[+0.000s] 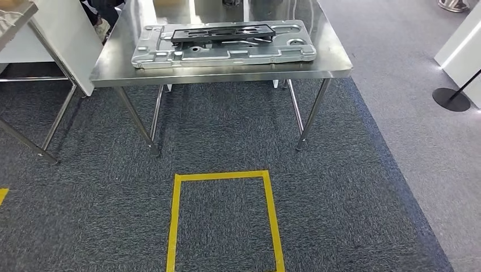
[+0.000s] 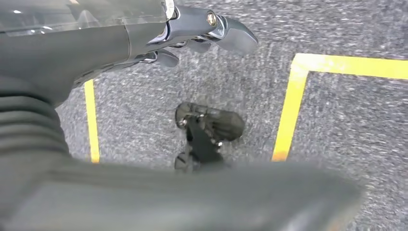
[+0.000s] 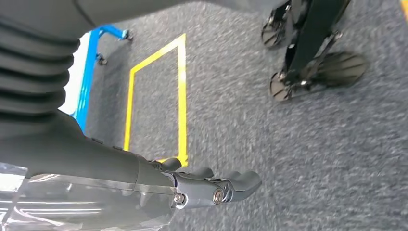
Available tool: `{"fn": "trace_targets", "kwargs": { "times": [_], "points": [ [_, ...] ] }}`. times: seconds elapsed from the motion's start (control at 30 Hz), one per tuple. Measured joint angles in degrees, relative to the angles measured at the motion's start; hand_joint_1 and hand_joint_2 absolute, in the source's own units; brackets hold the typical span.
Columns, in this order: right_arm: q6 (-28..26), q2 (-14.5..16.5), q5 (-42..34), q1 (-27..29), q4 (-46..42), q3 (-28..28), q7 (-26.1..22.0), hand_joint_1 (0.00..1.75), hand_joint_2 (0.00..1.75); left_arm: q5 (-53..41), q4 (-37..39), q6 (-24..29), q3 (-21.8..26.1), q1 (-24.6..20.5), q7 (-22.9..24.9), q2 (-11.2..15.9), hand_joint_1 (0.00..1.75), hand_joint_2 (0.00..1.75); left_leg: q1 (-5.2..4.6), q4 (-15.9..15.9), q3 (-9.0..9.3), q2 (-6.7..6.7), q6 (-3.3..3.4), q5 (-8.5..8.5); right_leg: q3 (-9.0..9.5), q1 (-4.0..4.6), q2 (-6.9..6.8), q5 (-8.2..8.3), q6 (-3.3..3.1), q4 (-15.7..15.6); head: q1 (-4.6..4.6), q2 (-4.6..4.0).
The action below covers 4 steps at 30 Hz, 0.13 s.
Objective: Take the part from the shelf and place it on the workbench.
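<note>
A steel workbench (image 1: 227,72) stands ahead of me in the head view. On it lies a large grey stamped metal panel (image 1: 227,54) with a black frame part (image 1: 224,33) on top. At the far left, the corner of another steel table (image 1: 14,25) carries a tangle of whitish cord. My left hand (image 2: 192,33) hangs over the grey carpet, its fingers loosely extended and holding nothing. My right hand (image 3: 211,185) also hangs above the carpet, with its fingers apart and nothing in them.
A yellow taped square (image 1: 224,177) marks the carpet in front of the workbench. A white panel (image 1: 62,34) leans between the other table and the workbench. A black stanchion base (image 1: 451,99) stands at the right on lighter floor. A blue frame (image 3: 91,62) borders the carpet.
</note>
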Motion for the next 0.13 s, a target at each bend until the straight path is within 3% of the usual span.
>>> {"fn": "trace_targets", "kwargs": {
  "times": [0.03,0.07,0.13],
  "points": [
    [0.2,0.0,-0.1,0.0,0.0,-0.3,-0.4,0.00,1.75,-0.1,0.0,0.0,0.0,0.0,0.1,0.0,0.00,1.75,-0.17,0.0,-0.05,-0.11,0.44,-0.29,-0.19,0.09,0.06,-0.09,0.22,0.2,0.03,-0.01],
    [0.3,0.0,-0.3,0.0,0.0,-0.6,-0.7,0.00,1.75,-0.2,0.0,0.0,0.0,0.0,0.4,0.0,0.00,1.75,-0.26,0.1,-0.20,-0.13,0.95,-0.16,-0.26,0.06,0.06,-0.03,0.35,0.2,0.14,0.00],
    [0.4,0.0,-0.6,0.0,0.0,-0.9,-1.1,0.00,1.75,-0.3,0.0,0.1,0.0,0.0,0.9,0.0,0.00,1.75,-0.43,0.1,-0.28,-0.15,1.04,-0.11,-0.27,-0.07,0.05,0.11,0.58,0.1,0.18,0.00]
  ]
}}
